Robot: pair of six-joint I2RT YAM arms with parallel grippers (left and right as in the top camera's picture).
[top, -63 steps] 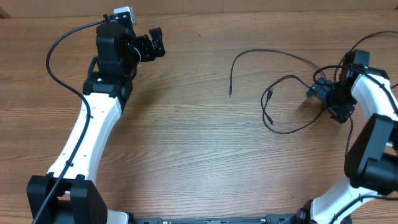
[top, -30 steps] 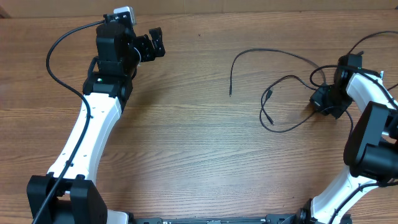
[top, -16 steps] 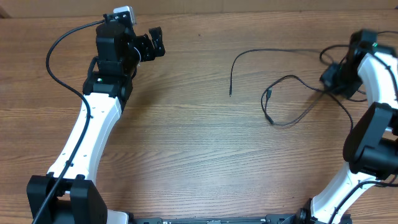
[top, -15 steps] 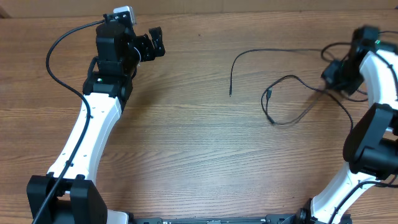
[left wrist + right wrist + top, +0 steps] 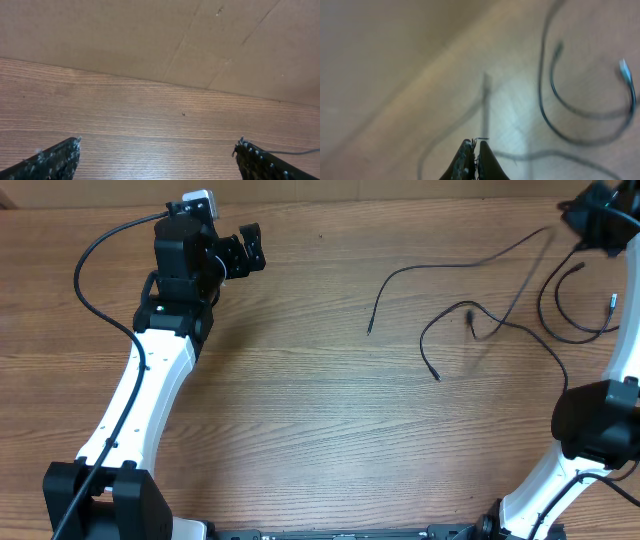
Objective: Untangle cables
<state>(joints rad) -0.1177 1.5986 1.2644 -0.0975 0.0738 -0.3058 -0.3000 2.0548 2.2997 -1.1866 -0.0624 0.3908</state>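
From overhead I look straight down on the whole table, far enough to see both arms. My left wrist view sits low behind the left fingers, facing a cardboard wall beyond them. My right wrist view looks down past the right fingertips at blurred cables, which the overhead view shares.

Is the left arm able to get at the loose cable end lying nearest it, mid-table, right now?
Probably yes: the left fingers are open, and only bare table lies between them and that cable end. Whether the arm stretches that far is uncertain.
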